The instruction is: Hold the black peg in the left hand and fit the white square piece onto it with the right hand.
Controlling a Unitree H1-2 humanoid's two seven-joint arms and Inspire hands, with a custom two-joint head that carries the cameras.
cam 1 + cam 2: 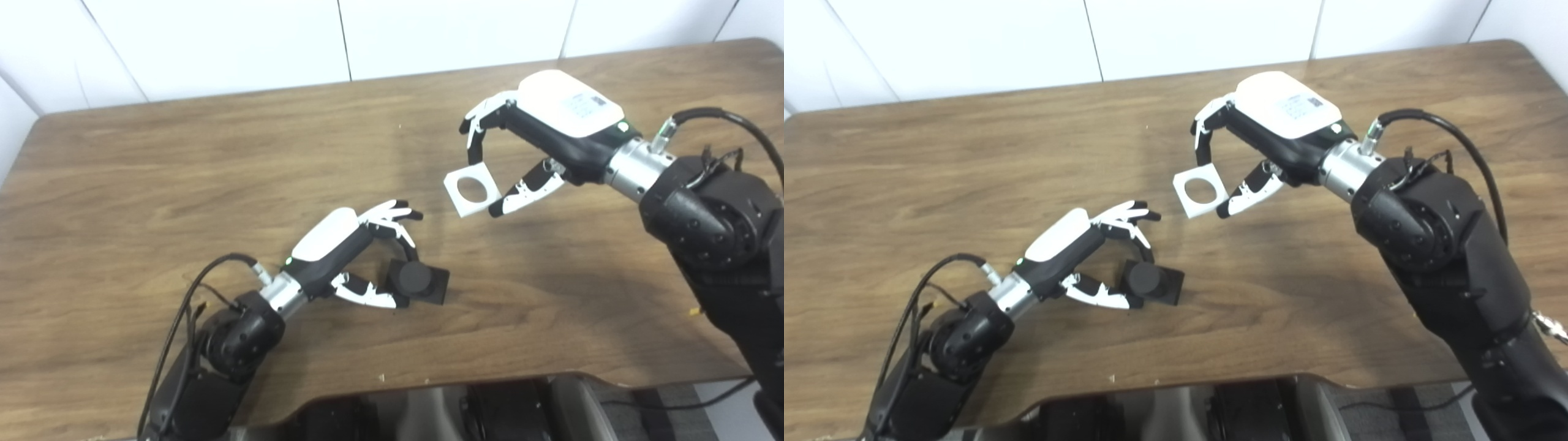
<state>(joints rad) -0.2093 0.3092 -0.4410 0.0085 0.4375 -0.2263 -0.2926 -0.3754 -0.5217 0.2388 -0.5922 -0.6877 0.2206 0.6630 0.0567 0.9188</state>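
Left hand (361, 257) closed around black peg (418, 280), which rests on tabletop (184, 184); right hand (539, 141) pinches white square piece (470, 191) between fingers and thumb, raised, up and right of peg, well apart.

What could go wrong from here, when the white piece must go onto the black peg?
1. The right hand pinches the white square piece only at its edges with fingertips, tilted in the air; it could slip or rotate.
2. The left hand holds the black peg low at the table, fingers close around it; the piece may hit those fingers.
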